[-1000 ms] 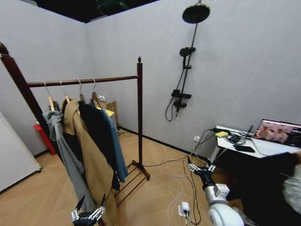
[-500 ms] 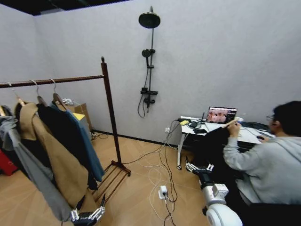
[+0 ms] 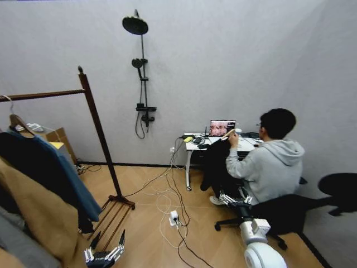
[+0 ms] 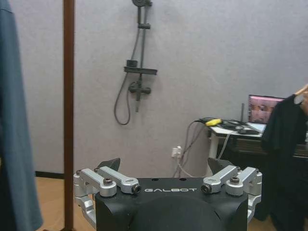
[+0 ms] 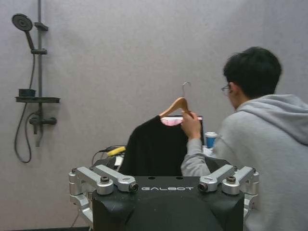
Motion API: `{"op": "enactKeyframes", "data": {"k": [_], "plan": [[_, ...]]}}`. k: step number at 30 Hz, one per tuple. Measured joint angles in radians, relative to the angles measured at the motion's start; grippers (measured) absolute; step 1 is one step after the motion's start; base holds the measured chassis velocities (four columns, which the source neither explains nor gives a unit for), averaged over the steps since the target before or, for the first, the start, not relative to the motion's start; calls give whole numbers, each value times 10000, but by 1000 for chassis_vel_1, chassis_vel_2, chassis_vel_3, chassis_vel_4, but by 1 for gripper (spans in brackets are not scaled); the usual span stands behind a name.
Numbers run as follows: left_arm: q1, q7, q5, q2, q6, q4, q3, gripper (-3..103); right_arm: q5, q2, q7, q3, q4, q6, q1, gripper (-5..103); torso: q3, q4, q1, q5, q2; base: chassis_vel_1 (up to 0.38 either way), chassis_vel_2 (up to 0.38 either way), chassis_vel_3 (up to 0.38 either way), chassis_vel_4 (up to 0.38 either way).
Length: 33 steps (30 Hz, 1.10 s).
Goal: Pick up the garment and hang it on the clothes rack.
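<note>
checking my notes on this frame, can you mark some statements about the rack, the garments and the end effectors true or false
1. The left end effector grips a garment. False: it is open and empty, low beside the clothes rack.
2. A teal-blue garment hangs on the clothes rack. True.
3. A person's hand holds up a dark garment on a wooden hanger. True.
4. The right end effector is shut on that wooden hanger. False: it is open and empty, apart from the hanger.
5. A shower fixture is mounted on the wall behind. True.
</note>
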Motion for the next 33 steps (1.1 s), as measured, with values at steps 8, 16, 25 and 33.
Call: {"op": "enactKeyframes", "data": {"k": [8, 16, 25, 33], "plan": [[0, 1, 0, 0, 0, 0, 0, 100, -9, 37, -29, -63, -76, 65, -74, 100, 1, 2, 1, 0, 0, 39, -169, -166, 34], [0, 0, 0, 0, 0, 0, -1, 100, -51, 111, -37, -111, -99, 104, -89, 100, 1, 0, 2, -3, -1, 116, -105, -119, 113], [0, 0, 0, 0, 0, 0, -1, 100, -76, 113, -40, -116, -128, 145, -117, 100, 1, -1, 1, 0, 0, 130, -133, -140, 135], [0, 0, 0, 0, 0, 0, 0, 100, -123, 114, -43, -182, 20, 157, -197, 100, 0, 0, 1, -3, 0, 141, -144, -137, 132]]}}
